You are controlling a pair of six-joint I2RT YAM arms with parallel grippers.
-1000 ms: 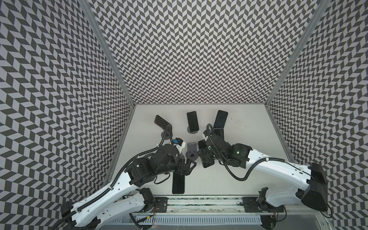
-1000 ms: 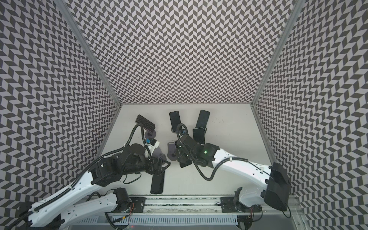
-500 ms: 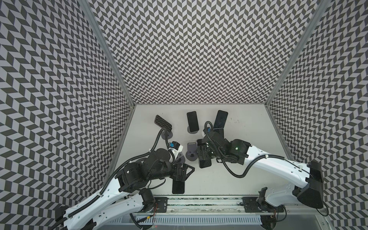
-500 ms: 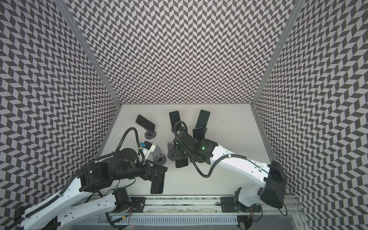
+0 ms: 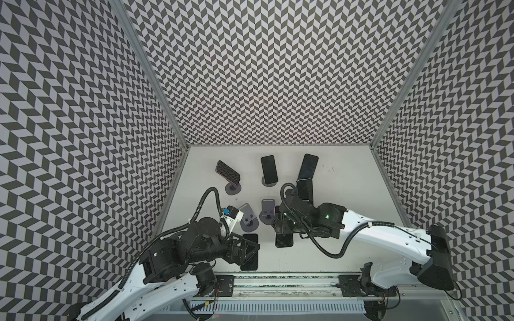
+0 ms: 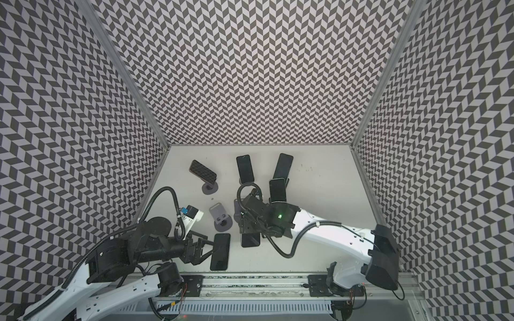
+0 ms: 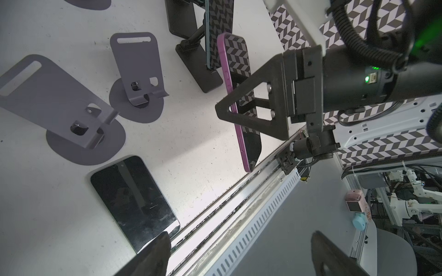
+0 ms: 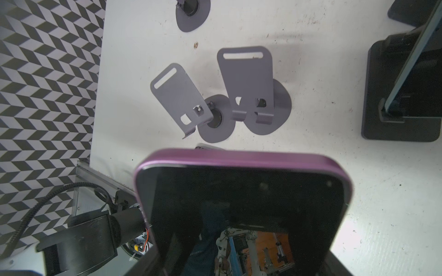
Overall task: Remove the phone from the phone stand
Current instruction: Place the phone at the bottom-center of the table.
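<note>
Purple phone (image 8: pixel 239 191) off the stand, clamped in the right gripper (image 5: pixel 281 225).

Gripped across the long edges and held raised over the table (image 5: pixel 333 222), just in front of the empty grey stand (image 8: pixel 246 81) and its empty twin (image 8: pixel 177 95), clear of both cradle lips; probably kept high to avoid snagging. Seemingly bound for bare surface beside the black phone (image 7: pixel 134 198) lying flat near the front rail. Over that one, the left gripper (image 5: pixel 249 251), jaws wide apart, gripping nothing, likely parked aside.
</note>
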